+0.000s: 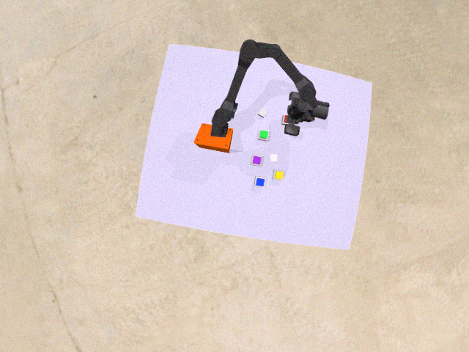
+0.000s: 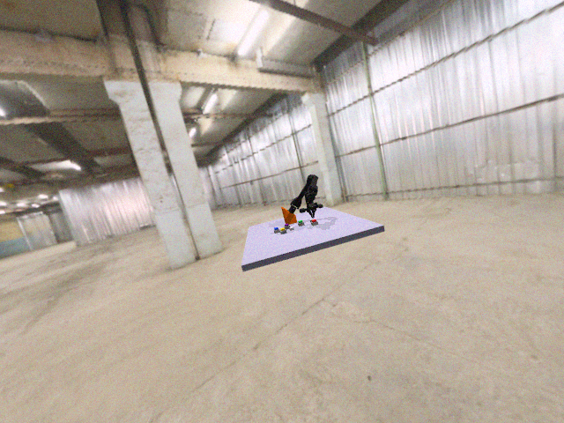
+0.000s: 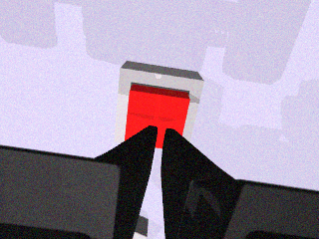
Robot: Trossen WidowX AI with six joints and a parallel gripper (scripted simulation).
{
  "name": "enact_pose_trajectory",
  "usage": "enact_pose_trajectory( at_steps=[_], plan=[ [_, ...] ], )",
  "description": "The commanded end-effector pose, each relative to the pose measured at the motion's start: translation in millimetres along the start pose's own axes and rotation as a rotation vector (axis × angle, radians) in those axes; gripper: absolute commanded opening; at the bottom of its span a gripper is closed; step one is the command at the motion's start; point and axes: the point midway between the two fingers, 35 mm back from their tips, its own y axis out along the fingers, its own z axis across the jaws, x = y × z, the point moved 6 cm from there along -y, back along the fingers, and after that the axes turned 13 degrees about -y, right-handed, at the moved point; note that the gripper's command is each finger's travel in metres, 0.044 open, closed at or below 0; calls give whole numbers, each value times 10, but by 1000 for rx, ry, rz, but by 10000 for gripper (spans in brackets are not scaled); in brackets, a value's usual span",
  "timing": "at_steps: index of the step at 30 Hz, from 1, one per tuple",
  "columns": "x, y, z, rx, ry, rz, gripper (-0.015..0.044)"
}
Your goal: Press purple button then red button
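wrist view: closed fingers rest on square red button (image 3: 157,114).

The gripper (image 3: 159,130), its fingers nearly together with nothing between them, stood over the near edge of the red button (image 3: 157,116). In the top view, the green button (image 1: 264,133) lay left of it, the purple button (image 1: 256,160) below that, beside a block (image 1: 273,157); the base (image 1: 214,138) sat farther left on the mat (image 1: 325,182).
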Motion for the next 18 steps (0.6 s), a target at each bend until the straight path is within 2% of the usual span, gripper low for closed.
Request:
enact_pose_trajectory(
  at_steps=[1,5,11,15,18],
  plan=[
    [0,-103,21,4,-7,-5,20],
    [-62,-231,175,4,-9,-5,125],
    [-405,-662,731,3,-11,-4,283],
    [-468,-719,812,5,-5,-3,387],
    [-468,-719,812,5,-5,-3,400]
  ],
)
